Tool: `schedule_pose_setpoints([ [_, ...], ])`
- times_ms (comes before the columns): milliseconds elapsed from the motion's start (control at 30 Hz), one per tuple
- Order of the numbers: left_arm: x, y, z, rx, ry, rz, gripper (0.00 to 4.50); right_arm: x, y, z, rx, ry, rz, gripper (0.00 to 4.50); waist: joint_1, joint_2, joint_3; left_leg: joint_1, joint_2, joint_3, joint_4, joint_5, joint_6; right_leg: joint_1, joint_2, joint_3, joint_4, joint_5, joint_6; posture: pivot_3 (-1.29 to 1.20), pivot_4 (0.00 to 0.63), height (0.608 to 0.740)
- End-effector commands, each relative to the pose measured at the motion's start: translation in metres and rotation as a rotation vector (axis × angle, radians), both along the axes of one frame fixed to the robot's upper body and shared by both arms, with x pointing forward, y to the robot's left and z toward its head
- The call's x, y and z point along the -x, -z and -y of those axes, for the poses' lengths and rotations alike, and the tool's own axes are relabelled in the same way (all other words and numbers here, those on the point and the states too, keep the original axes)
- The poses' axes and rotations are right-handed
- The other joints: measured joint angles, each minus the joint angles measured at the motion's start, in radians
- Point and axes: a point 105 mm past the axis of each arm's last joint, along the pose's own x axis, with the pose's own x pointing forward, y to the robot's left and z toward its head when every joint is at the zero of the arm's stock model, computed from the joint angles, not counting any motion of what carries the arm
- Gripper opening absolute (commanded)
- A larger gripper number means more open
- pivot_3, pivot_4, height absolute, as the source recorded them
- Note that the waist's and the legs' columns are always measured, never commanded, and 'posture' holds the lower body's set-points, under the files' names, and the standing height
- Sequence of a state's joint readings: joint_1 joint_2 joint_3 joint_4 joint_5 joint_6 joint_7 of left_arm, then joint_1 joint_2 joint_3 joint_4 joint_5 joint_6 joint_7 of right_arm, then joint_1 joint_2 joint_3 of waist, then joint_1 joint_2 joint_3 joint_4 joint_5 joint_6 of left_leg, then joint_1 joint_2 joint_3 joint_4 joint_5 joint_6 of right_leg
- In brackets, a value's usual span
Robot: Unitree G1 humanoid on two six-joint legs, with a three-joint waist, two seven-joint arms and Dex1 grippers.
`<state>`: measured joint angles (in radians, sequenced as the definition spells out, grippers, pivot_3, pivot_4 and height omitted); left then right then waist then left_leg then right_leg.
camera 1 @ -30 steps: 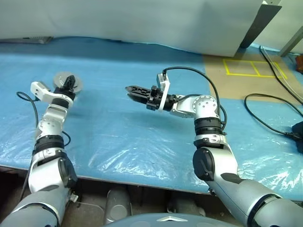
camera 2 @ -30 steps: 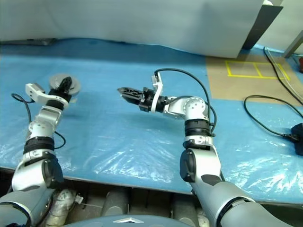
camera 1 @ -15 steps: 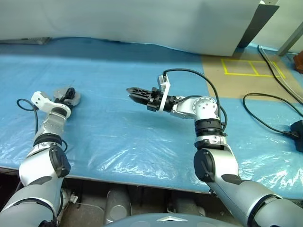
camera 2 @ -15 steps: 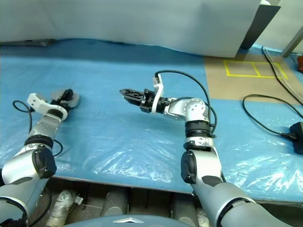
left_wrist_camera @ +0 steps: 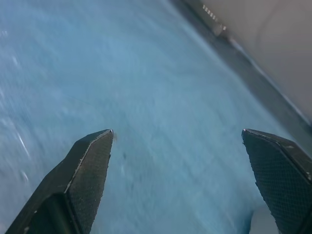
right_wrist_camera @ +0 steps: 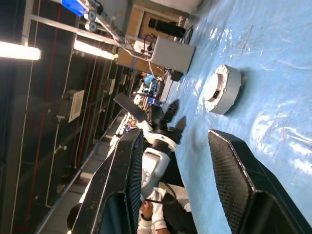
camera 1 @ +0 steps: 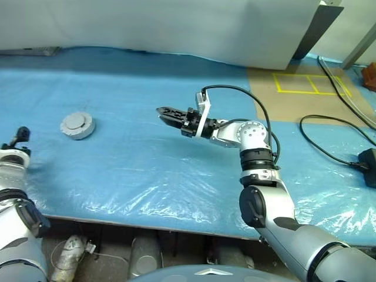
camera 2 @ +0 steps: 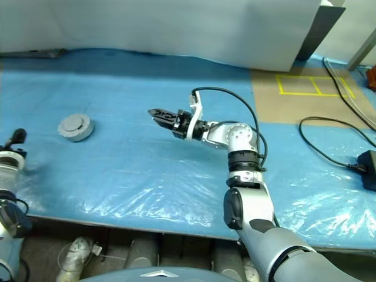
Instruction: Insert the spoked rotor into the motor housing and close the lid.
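The motor housing [camera 1: 77,125], a short round grey cylinder, stands alone on the blue sheet at the left with the light-grey lid [camera 2: 73,124] on top of it. The spoked rotor is hidden. My left gripper [camera 1: 20,134] is at the far left near the table's front edge, well clear of the housing. In the left wrist view its fingers [left_wrist_camera: 92,161] are spread wide with only blue sheet between them. My right gripper [camera 1: 167,113] hovers over the middle of the table, pointing left toward the housing [right_wrist_camera: 222,89]. It is open and empty.
A blue plastic sheet [camera 1: 135,164] covers the table. At the back right lies a brown patch with yellow tape squares [camera 1: 305,83]. Black cables [camera 1: 329,120] and a black plug [camera 1: 367,158] lie at the far right. A white panel stands along the back.
My left gripper has opened off the lid and pulled away to the left and back toward the front edge, leaving the lidded housing standing alone. The right arm stayed put.
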<state>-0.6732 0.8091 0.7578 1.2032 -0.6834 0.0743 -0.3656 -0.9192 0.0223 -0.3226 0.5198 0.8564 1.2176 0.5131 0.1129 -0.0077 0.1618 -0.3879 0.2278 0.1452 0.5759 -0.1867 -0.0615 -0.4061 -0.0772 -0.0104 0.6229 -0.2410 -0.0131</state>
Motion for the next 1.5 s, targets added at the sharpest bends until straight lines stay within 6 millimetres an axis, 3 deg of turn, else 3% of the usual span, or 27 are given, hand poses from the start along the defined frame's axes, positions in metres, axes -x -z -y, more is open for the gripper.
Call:
schedule_pose_setpoints([
  [33, -0.028, -0.09, 0.022, -0.11, 0.129, 0.273, 4.45, -0.001, -0.018, 0.008, -0.016, 0.015, 0.114, 2.18, 0.017, -0.001, 0.001, 0.0, 0.0, 0.0, 0.0, 0.0, 0.0, 0.0, 0.0, -0.001, 0.0, 0.0, 0.0, 0.0, 0.15, 0.74],
  [100, -0.045, -0.123, 0.053, -0.117, 0.252, 0.392, 4.45, -0.008, -0.02, 0.015, 0.013, 0.082, 0.187, 2.18, 0.025, -0.002, 0.001, -0.001, 0.001, 0.0, 0.001, 0.0, 0.0, 0.001, -0.001, -0.004, 0.0, 0.0, 0.0, 0.0, 0.15, 0.74],
  [133, -0.057, -0.138, 0.077, -0.126, 0.334, 0.441, 4.45, -0.017, -0.02, 0.021, 0.043, 0.167, 0.243, 2.18, 0.028, -0.002, 0.0, -0.001, 0.001, 0.0, 0.002, 0.0, 0.0, 0.002, -0.002, -0.004, 0.0, 0.0, 0.0, 0.0, 0.15, 0.74],
  [167, -0.064, -0.148, 0.094, -0.133, 0.387, 0.468, 4.45, -0.023, -0.02, 0.026, 0.063, 0.225, 0.284, 2.18, 0.029, -0.002, 0.0, -0.001, 0.0, 0.0, 0.002, 0.0, 0.0, 0.002, -0.003, -0.004, 0.0, 0.0, 0.0, 0.0, 0.15, 0.74],
  [233, -0.083, -0.153, 0.147, -0.159, 0.554, 0.477, 4.45, -0.037, -0.018, 0.036, 0.1, 0.354, 0.334, 2.18, 0.026, -0.002, 0.001, -0.001, -0.003, 0.001, 0.002, 0.0, 0.0, 0.002, -0.005, -0.003, 0.0, 0.0, 0.0, 0.0, 0.15, 0.74],
  [333, -0.1, -0.14, 0.236, -0.209, 0.809, 0.419, 4.45, -0.049, -0.02, 0.049, 0.201, 0.483, 0.453, 2.18, 0.018, -0.002, 0.001, -0.003, -0.004, 0.002, 0.002, 0.0, 0.0, 0.001, -0.007, -0.003, 0.0, 0.0, 0.0, 0.0, 0.15, 0.74],
  [433, -0.096, -0.119, 0.299, -0.23, 0.998, 0.371, 4.45, -0.051, -0.017, 0.059, 0.33, 0.546, 0.57, 2.18, 0.0, -0.002, 0.001, -0.009, -0.004, 0.001, 0.003, 0.001, 0.001, -0.002, -0.006, -0.004, 0.0, 0.0, 0.001, 0.0, 0.15, 0.74],
  [533, -0.085, -0.099, 0.333, -0.347, 1.112, 0.312, 4.45, -0.05, -0.013, 0.065, 0.408, 0.587, 0.624, 2.18, -0.029, -0.003, 0.001, -0.013, -0.001, 0.0, 0.003, 0.001, 0.002, -0.008, 0.0, -0.004, 0.0, 0.0, 0.001, 0.0, 0.15, 0.74],
  [633, -0.066, -0.073, 0.364, -0.509, 1.233, 0.251, 4.45, -0.051, -0.008, 0.088, 0.55, 0.727, 0.665, 2.18, -0.041, -0.002, 0.001, -0.016, 0.002, 0.0, 0.002, 0.003, 0.004, -0.013, 0.003, -0.003, 0.0, 0.0, 0.0, 0.0, 0.15, 0.74],
  [733, -0.064, -0.058, 0.372, -0.56, 1.228, 0.185, 4.45, -0.048, -0.005, 0.1, 0.647, 0.812, 0.716, 2.18, -0.041, -0.002, 0.001, -0.016, 0.0, 0.0, 0.002, 0.003, 0.005, -0.012, 0.003, -0.002, 0.0, 0.0, 0.0, 0.0, 0.15, 0.74],
  [867, -0.06, -0.057, 0.383, -0.558, 1.217, 0.205, 4.45, -0.046, -0.006, 0.105, 0.706, 0.901, 0.756, 2.18, -0.04, -0.002, 0.001, -0.015, -0.002, 0.0, 0.003, 0.003, 0.004, -0.012, 0.001, -0.001, 0.001, 0.001, 0.002, 0.0, 0.15, 0.74],
  [1100, -0.063, -0.066, 0.385, -0.598, 1.187, 0.235, 4.45, -0.055, -0.009, 0.098, 0.728, 0.952, 0.774, 2.18, -0.043, -0.001, 0.002, -0.002, -0.003, 0.003, 0.003, 0.003, 0.006, -0.001, -0.001, 0.004, 0.0, 0.002, 0.003, 0.0, 0.15, 0.74],
  [1500, -0.042, -0.072, 0.368, -0.62, 1.155, 0.241, 4.45, -0.055, -0.009, 0.074, 0.723, 0.917, 0.857, 2.18, -0.044, 0.0, 0.002, -0.002, -0.003, 0.003, 0.0, 0.003, 0.005, -0.001, 0.001, 0.004, -0.001, 0.002, 0.003, 0.0, 0.15, 0.74],
])
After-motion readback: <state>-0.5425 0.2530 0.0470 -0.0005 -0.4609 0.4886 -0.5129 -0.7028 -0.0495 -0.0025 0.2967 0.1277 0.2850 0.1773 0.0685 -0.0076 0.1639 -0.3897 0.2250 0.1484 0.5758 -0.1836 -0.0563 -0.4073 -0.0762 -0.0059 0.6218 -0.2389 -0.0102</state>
